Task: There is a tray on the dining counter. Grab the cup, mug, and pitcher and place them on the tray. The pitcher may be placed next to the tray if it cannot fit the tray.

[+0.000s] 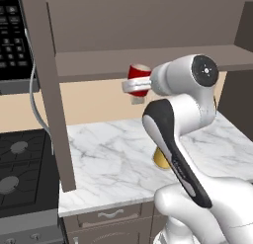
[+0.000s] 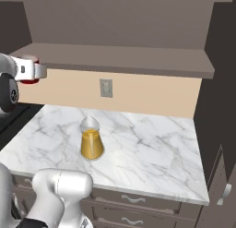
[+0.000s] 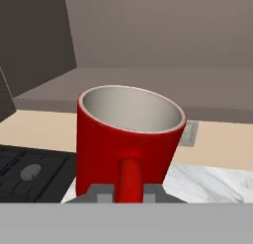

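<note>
Tool (image 1: 134,86) is clamping the red mug (image 1: 140,74), carrying it high above the desk (image 1: 106,159) in the left base view; the pitcher (image 1: 161,160), below it, is mostly hidden behind the arm.

Right base view: the pitcher (image 2: 91,141) is standing well below and right of the tool (image 2: 32,72).

Hand view: fingers (image 3: 101,192) are pinching the mug's (image 3: 126,139) handle. Next, I judge, comes carrying it to the tray, which is out of frame.

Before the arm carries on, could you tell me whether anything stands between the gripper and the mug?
Nothing does: the gripper is already shut on the mug by its handle, holding it upright in the air above the marble counter. The pitcher stands apart on that counter, lower down.
</note>
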{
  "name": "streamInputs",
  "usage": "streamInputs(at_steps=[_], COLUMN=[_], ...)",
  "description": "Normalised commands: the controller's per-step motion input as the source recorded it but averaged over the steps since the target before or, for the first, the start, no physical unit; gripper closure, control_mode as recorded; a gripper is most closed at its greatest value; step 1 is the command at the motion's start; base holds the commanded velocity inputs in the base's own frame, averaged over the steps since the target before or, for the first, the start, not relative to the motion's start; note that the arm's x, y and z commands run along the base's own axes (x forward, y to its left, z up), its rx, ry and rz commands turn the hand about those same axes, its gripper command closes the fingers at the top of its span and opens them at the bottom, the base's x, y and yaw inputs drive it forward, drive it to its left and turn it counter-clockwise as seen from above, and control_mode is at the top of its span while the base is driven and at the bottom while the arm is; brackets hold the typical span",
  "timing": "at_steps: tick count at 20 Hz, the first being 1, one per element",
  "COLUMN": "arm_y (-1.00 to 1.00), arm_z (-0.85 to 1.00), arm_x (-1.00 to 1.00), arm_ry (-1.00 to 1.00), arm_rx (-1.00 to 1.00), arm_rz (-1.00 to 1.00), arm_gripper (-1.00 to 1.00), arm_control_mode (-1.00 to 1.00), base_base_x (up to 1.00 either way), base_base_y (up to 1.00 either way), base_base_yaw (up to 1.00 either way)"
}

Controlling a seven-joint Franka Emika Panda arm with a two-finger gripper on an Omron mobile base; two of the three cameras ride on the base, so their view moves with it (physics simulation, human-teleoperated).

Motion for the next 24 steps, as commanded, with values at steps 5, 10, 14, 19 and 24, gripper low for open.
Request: streamInputs(at_steps=[5,10,14,19,24], arm_y=[-0.38,-0.48,-0.46,-0.39,-0.22], arm_z=[0.0,0.0,0.0,0.0,0.0], arm_x=[-0.44,-0.41,-0.37,-0.33,-0.15], arm_ry=[0.06,0.01,0.03,0.09,0.14], arm_rx=[0.07,0.0,-0.01,-0.02,-0.1], arm_rz=[0.0,0.0,0.0,0.0,0.0], arm_gripper=[1.0,1.0,1.0,1.0,1.0], arm_control_mode=[-1.0,-1.0,-1.0,-1.0,-1.0], base_base_x=[0.0,0.0,0.0,0.0,0.0], base_base_y=[0.0,0.0,0.0,0.0,0.0], base_base_yaw=[0.0,0.0,0.0,0.0,0.0])
